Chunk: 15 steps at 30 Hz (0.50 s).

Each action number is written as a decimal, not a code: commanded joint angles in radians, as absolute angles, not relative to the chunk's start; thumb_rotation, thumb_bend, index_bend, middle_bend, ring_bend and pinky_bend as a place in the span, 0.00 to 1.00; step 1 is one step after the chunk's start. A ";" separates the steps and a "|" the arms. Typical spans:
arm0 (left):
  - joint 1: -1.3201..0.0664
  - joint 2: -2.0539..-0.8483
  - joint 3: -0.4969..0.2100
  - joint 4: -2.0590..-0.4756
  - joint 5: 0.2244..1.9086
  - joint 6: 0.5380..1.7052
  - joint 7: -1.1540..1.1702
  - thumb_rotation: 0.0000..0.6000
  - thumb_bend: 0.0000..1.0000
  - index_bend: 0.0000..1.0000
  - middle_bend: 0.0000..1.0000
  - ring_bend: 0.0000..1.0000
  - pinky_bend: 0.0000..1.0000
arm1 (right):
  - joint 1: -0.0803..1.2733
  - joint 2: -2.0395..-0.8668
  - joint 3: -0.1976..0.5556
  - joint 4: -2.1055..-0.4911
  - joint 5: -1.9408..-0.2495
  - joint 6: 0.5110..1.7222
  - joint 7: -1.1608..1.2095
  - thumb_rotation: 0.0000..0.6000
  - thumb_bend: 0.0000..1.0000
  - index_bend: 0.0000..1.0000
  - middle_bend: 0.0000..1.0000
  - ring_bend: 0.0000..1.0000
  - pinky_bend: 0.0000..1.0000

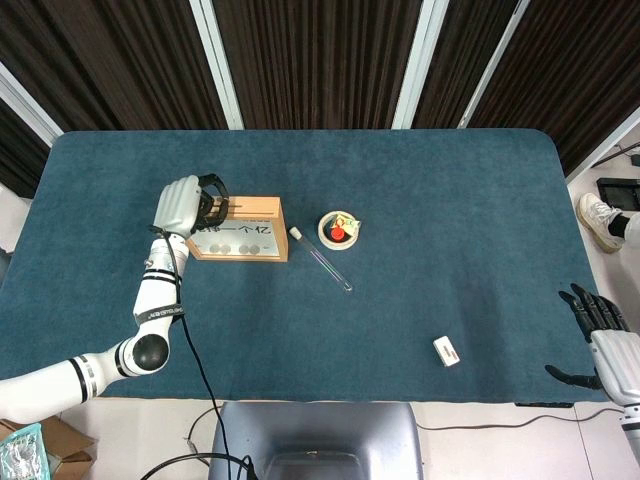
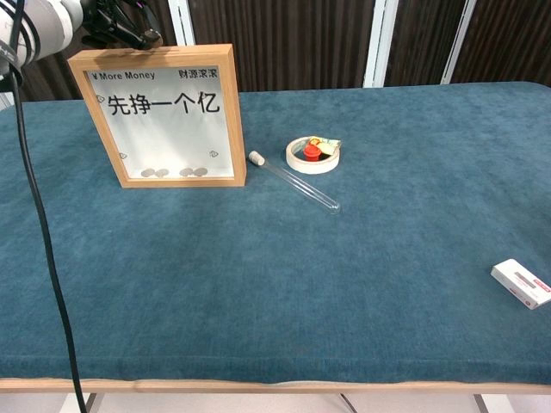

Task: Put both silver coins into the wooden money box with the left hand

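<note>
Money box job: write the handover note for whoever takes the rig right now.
Left hand: above the left end of the wooden money box, over its top edge, fingers curled. Whether it holds a coin cannot be seen.
Right hand: at the table's near right corner, fingers spread, holding nothing.
Coins: several lie on the bottom of the box behind its window. No loose coin shows on the table.
Other things: test tube and small dish right of the box, small white box near the right edge.
Done: unclear how many were dropped in.
Left: check the left hand for a coin before withdrawing.
</note>
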<state>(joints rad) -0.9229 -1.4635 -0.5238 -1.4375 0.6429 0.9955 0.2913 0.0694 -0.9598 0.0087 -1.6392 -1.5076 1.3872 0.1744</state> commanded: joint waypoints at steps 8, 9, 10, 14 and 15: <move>-0.926 -1.454 -0.503 -1.439 0.649 0.998 0.270 1.00 0.51 0.61 1.00 1.00 1.00 | 0.065 -0.960 0.013 -1.636 -1.500 1.395 0.180 1.00 0.11 0.00 0.00 0.00 0.00; -0.926 -1.452 -0.501 -1.443 0.650 1.000 0.271 1.00 0.51 0.61 1.00 1.00 1.00 | 0.065 -0.960 0.012 -1.636 -1.502 1.395 0.178 1.00 0.11 0.00 0.00 0.00 0.00; -0.926 -1.450 -0.498 -1.448 0.652 1.004 0.272 1.00 0.51 0.61 1.00 1.00 1.00 | 0.065 -0.961 0.012 -1.637 -1.503 1.395 0.176 1.00 0.11 0.00 0.00 0.00 0.00; -0.925 -1.443 -0.488 -1.461 0.648 1.010 0.275 1.00 0.51 0.61 1.00 1.00 1.00 | 0.065 -0.962 0.012 -1.638 -1.503 1.397 0.175 1.00 0.11 0.00 0.00 0.00 0.00; -0.924 -1.442 -0.486 -1.462 0.646 1.010 0.276 1.00 0.51 0.61 1.00 1.00 1.00 | 0.065 -0.962 0.012 -1.638 -1.503 1.396 0.174 1.00 0.11 0.00 0.00 0.00 0.00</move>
